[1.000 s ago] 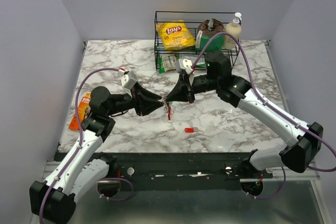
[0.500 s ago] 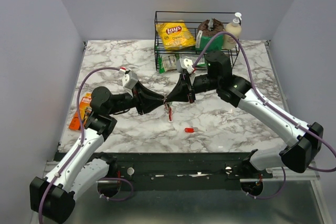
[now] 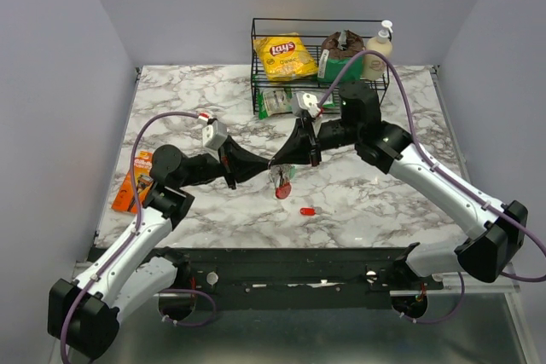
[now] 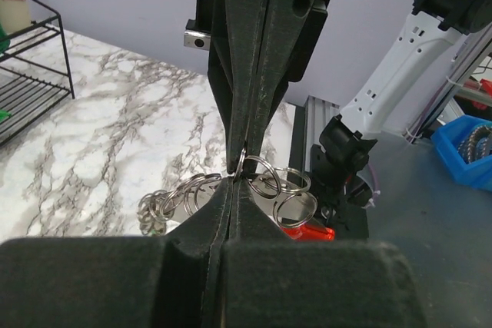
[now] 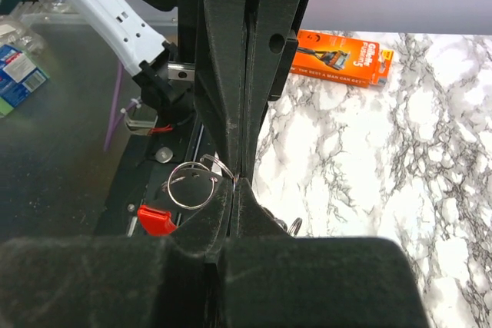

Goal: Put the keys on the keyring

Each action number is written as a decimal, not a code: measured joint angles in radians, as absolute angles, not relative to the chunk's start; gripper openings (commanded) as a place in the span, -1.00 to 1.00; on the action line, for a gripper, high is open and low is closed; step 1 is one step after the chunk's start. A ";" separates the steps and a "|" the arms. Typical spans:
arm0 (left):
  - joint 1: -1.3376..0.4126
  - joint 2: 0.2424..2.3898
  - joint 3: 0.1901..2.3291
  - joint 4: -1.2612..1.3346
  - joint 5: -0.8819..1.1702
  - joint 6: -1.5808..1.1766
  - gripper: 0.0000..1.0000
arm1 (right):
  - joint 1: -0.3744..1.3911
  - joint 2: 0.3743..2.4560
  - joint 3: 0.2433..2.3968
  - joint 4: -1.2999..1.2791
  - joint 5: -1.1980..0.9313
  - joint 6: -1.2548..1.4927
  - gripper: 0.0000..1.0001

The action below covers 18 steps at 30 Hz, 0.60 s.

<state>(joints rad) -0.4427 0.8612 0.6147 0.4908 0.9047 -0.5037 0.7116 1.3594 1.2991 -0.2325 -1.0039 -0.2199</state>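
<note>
Above the middle of the marble table, my left gripper (image 3: 265, 167) and right gripper (image 3: 274, 164) meet tip to tip. Both are shut on the keyring (image 4: 263, 175), a thin metal ring of a dangling bunch (image 3: 281, 182). In the left wrist view, more rings, a silvery flat piece and a red tag (image 4: 308, 230) hang just beyond my shut left gripper (image 4: 234, 183). In the right wrist view, the keyring (image 5: 193, 185) and red tag (image 5: 156, 219) hang left of my shut right gripper (image 5: 241, 183). One key with a red tag (image 3: 307, 210) lies loose on the table.
A black wire basket (image 3: 317, 25) at the back holds a yellow chips bag (image 3: 285, 57) and a soap bottle (image 3: 379, 47), with a green packet (image 3: 276, 101) on its lower shelf. An orange razor pack (image 3: 132, 182) lies near the table's left edge.
My left gripper has moved right to meet the right gripper's tips and has shut on the ring. The bunch now hangs slightly lower and further right. The loose key has not moved.
</note>
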 measured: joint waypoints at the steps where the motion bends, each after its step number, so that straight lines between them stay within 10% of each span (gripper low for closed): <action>1: -0.446 0.860 0.606 0.511 0.904 -0.504 -1.00 | 0.712 1.358 1.299 -0.233 -1.008 -0.218 -0.90; 18: -0.478 0.797 0.495 0.650 0.886 -0.494 -1.00 | 0.710 1.363 1.267 -0.209 -1.064 -0.198 -0.57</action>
